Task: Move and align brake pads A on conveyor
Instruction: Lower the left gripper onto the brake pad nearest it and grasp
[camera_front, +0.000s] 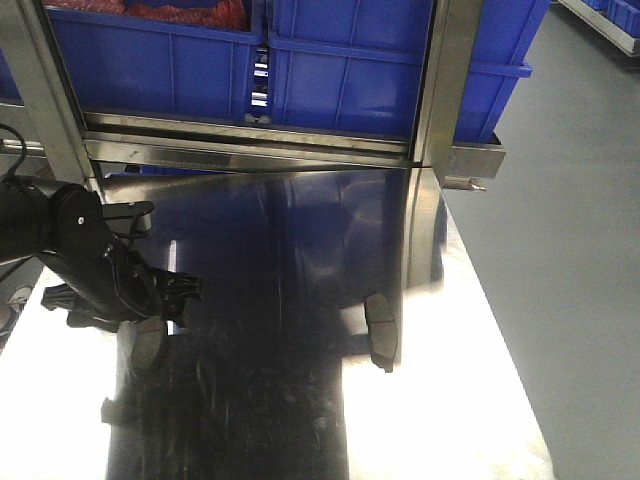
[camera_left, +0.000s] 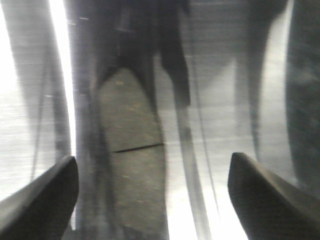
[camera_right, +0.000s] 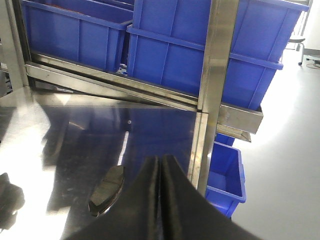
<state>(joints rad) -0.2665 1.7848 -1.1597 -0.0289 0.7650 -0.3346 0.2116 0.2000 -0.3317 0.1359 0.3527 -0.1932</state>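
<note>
One dark-grey brake pad (camera_front: 381, 325) lies on the shiny steel conveyor (camera_front: 450, 400), right of the middle. A second brake pad (camera_front: 148, 345) lies at the left, under my left gripper (camera_front: 165, 312). In the left wrist view this brake pad (camera_left: 132, 125) shows its thin cross groove. My left gripper (camera_left: 153, 157) hangs open just above it, both fingers apart and touching nothing. My right gripper (camera_right: 160, 159) is shut with nothing in it, and the first brake pad (camera_right: 106, 190) lies to its left.
Blue bins (camera_front: 350, 80) sit on a steel rack at the conveyor's back, with an upright steel post (camera_front: 440, 90) at the back right corner. Grey floor (camera_front: 570, 250) lies beyond the conveyor's right edge. A small blue bin (camera_right: 227, 172) stands on the floor.
</note>
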